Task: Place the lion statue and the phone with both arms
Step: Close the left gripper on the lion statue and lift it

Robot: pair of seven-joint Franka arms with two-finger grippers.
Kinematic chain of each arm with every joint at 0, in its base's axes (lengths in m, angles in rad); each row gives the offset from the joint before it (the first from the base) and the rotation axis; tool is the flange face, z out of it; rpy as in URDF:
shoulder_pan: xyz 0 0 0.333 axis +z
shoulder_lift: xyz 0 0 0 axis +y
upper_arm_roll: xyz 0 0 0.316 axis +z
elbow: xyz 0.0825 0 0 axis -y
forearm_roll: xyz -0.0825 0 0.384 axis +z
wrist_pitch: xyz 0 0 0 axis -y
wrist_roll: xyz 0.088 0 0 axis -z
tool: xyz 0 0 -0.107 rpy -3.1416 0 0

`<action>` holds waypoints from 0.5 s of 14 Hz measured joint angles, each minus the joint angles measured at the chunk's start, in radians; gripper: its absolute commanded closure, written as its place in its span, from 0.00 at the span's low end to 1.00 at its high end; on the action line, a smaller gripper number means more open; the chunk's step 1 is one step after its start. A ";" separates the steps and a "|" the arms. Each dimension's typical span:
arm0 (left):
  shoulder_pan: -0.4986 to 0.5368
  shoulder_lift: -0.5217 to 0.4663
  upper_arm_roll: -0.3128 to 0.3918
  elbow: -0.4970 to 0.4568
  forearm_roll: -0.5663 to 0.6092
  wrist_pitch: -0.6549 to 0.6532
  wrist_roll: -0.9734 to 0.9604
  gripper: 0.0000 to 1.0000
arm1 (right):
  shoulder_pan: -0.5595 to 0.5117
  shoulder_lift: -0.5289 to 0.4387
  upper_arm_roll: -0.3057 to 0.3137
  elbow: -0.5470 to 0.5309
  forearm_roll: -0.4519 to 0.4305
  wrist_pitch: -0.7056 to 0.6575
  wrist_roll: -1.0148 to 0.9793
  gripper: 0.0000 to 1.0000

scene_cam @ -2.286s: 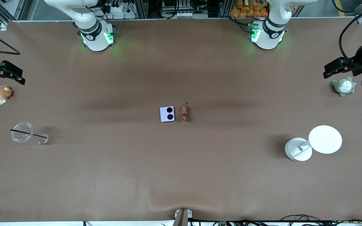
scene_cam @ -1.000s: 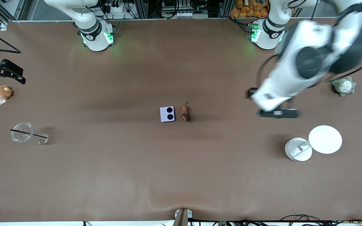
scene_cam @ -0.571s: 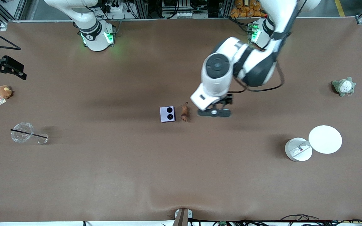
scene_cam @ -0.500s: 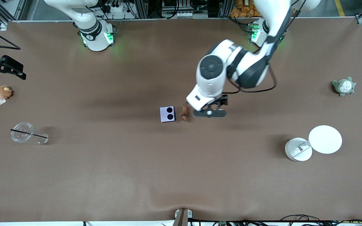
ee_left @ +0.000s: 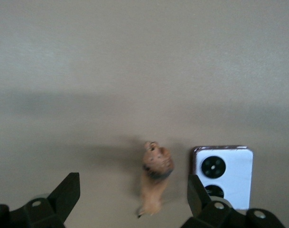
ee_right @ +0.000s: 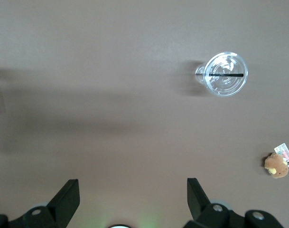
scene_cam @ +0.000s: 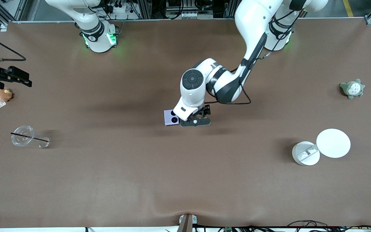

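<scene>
The lion statue [ee_left: 155,175], a small reddish-brown figurine, lies on the brown table beside the phone [ee_left: 223,172], a pale lavender-white square with two black lenses. In the front view my left arm's hand hides the lion, and only part of the phone [scene_cam: 170,118] shows. My left gripper [scene_cam: 194,121] is over the lion at the table's middle. In the left wrist view it [ee_left: 131,202] is open, and the lion lies between its fingers without touching them. My right gripper [scene_cam: 18,77] waits open and empty at the right arm's end of the table, and it [ee_right: 132,202] also shows in the right wrist view.
A clear cup with a black straw [scene_cam: 22,136] and a brown plush [scene_cam: 3,94] lie at the right arm's end. A grey-green plush [scene_cam: 352,88], a white disc [scene_cam: 333,143] and a white round container [scene_cam: 305,153] lie at the left arm's end.
My left arm has swung in from the left arm's end of the table to the middle and now hangs over the lion. My right gripper has shifted only slightly.
</scene>
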 measured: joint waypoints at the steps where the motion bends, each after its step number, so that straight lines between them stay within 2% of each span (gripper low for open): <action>1: -0.007 0.019 0.000 0.003 0.000 0.021 -0.022 0.00 | 0.000 0.010 0.000 0.000 0.000 0.000 0.000 0.00; 3: -0.016 0.045 0.000 0.008 0.000 0.049 -0.047 0.02 | 0.000 0.020 0.000 0.000 0.005 0.000 0.000 0.00; 5: -0.017 0.060 0.001 0.010 0.000 0.065 -0.049 0.22 | 0.000 0.021 0.000 0.000 0.030 -0.002 0.001 0.00; 6: -0.017 0.065 0.002 0.011 0.000 0.070 -0.049 0.39 | 0.000 0.021 0.001 -0.002 0.046 -0.005 0.001 0.00; 7: -0.017 0.067 0.003 0.012 0.000 0.072 -0.049 0.51 | 0.001 0.021 0.002 -0.006 0.059 -0.009 0.007 0.00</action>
